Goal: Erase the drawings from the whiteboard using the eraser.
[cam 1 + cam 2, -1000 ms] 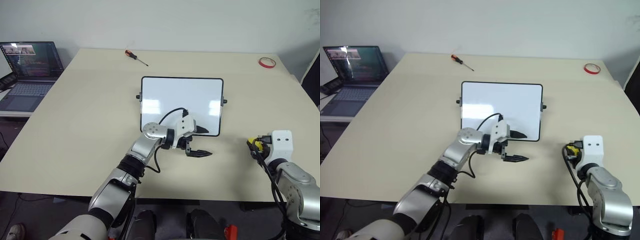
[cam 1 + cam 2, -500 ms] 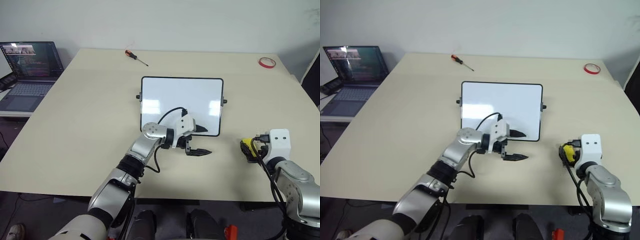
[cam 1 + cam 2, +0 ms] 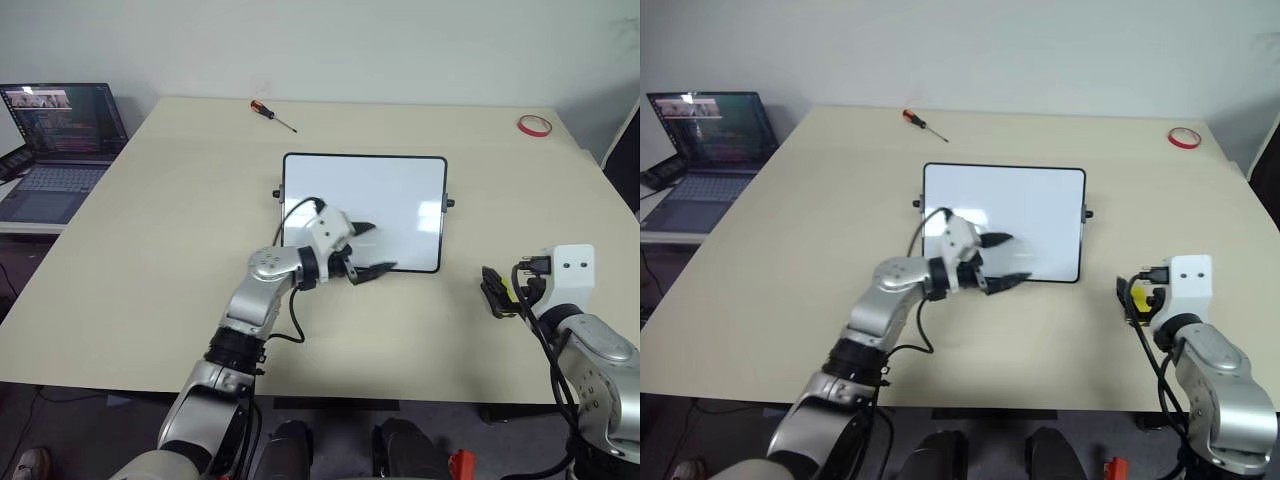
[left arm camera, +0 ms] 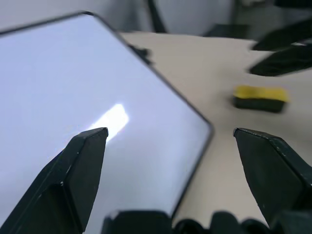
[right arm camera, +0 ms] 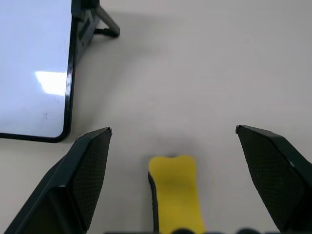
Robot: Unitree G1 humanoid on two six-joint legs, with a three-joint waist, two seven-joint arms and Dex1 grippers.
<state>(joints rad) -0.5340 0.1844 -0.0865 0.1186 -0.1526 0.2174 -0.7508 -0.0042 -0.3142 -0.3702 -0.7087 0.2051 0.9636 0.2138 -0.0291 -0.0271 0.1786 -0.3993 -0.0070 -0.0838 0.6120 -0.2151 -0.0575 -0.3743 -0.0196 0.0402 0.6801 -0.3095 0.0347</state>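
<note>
Right gripper (image 5: 173, 146): fingers spread wide, nothing gripped. One yellow eraser (image 5: 175, 192) is seen lying on the table between them, apart from both fingers. Left gripper (image 3: 372, 249): fingers open, empty, held over the near edge of the whiteboard (image 3: 400, 190). One whiteboard, wiped clean as far as can be told. Also counted: one screwdriver (image 3: 272, 114), one red tape ring (image 3: 533, 125), one laptop (image 3: 55, 140). Beige table (image 3: 150, 250), pale wall behind.
</note>
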